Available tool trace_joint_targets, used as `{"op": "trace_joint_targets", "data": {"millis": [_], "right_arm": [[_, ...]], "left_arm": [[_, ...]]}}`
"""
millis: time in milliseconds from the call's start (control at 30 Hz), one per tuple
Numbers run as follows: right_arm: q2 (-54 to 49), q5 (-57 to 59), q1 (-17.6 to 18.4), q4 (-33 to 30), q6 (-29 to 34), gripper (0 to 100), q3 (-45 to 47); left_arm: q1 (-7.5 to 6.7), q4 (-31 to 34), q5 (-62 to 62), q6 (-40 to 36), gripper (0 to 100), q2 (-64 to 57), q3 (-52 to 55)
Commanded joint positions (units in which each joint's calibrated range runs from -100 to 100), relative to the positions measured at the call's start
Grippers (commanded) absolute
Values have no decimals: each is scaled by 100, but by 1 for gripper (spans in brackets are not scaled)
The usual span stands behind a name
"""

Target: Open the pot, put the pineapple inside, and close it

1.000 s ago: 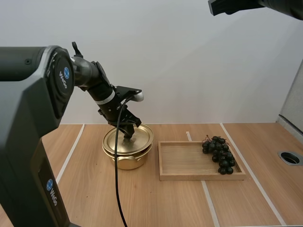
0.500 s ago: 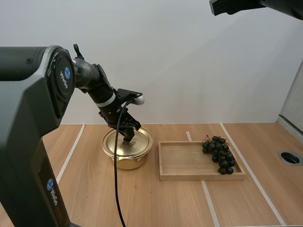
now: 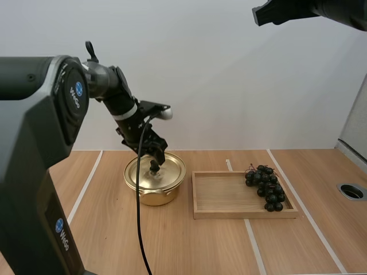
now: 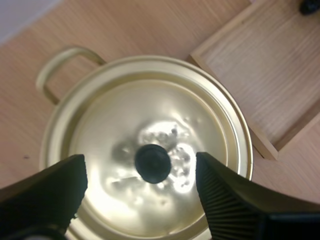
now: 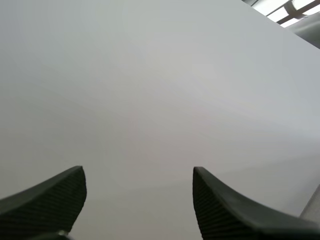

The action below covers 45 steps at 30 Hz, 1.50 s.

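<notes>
The left gripper (image 3: 157, 157) hangs just above the lidded pot (image 3: 155, 193); grapes (image 3: 265, 187) lie in the tray (image 3: 221, 193).

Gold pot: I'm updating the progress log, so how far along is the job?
The job looks done: the round gold lid sits on the gold pot, and the bunch of dark grapes, the only fruit in view, lies on the wooden tray. In hand: the left gripper hangs open over the lid's black knob. Left: only to draw the arms back.

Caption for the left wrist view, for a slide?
Left gripper, open, hangs above the black knob of the lid on the gold pot; wooden tray beside it.
</notes>
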Motion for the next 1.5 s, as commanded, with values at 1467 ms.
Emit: {"op": "trace_joint_targets", "data": {"millis": [1467], "right_arm": [[-225, 479, -22, 1128, 667, 100, 2537]], "left_arm": [[-4, 507, -8573, -2540, 100, -8654, 4888]]}}
